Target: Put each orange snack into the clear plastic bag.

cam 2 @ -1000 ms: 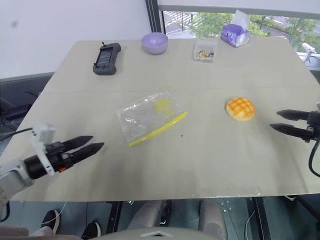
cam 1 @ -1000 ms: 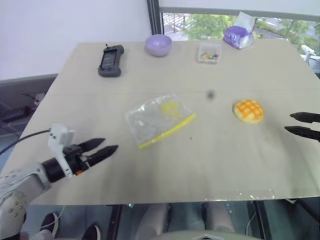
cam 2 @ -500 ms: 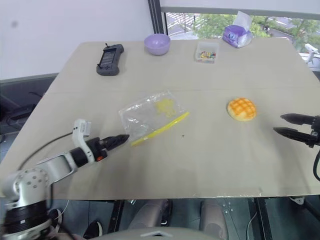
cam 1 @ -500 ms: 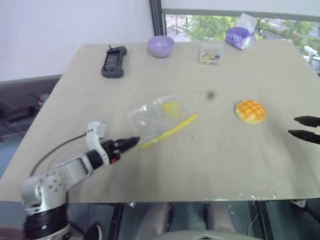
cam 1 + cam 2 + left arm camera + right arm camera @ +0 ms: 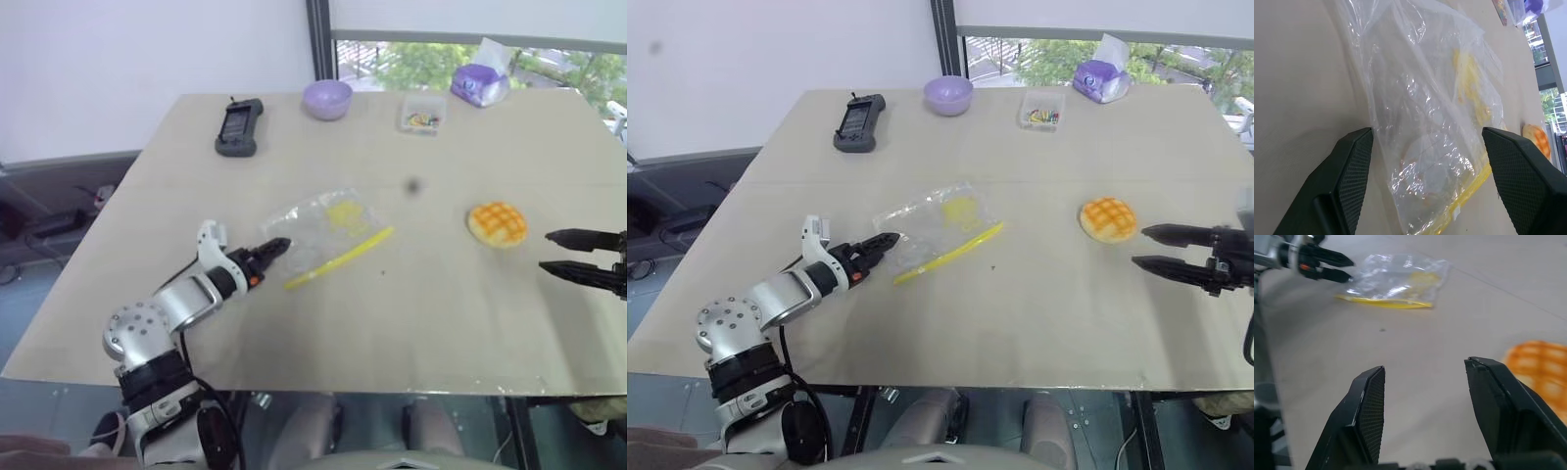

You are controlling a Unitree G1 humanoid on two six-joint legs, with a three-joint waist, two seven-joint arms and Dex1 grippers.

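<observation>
A: Since the table (image 5: 411, 323) is the biggest thing, start there: beige top, the task's things around the middle, clutter along the far edge at 12 o'clock (a black handheld device (image 5: 238, 127), a purple bowl (image 5: 326, 98), a small clear box (image 5: 421, 113), a tissue packet (image 5: 478, 83)).

B: Bag?

A: The clear plastic bag (image 5: 318, 227) lies flat just left of centre, with its yellow seal strip (image 5: 339, 258) on the edge toward 5 o'clock. It looks near weightless, crinkly and slippery, and will likely slide or fold if pushed. I'd pinch one film layer by the seal edge rather than the middle.

B: Left gripper?

A: The left gripper (image 5: 880, 247) sits at the bag's 9 o'clock edge, fingers spread wide. In the left wrist view the film lies between them, and I can't tell whether they touch it. Nothing is pinched.

B: The bun?

A: The orange snack (image 5: 497, 223) sits on the table at 3 o'clock, well apart from the bag. It looks soft, light and squashy (probably dents easily). Take it across the sides with a gentle squeeze.

B: Right gripper?

A: The right gripper (image 5: 1154, 249) is just beside the bun on its 4 o'clock side, fingers apart and empty, pointing toward the table's centre.
</observation>
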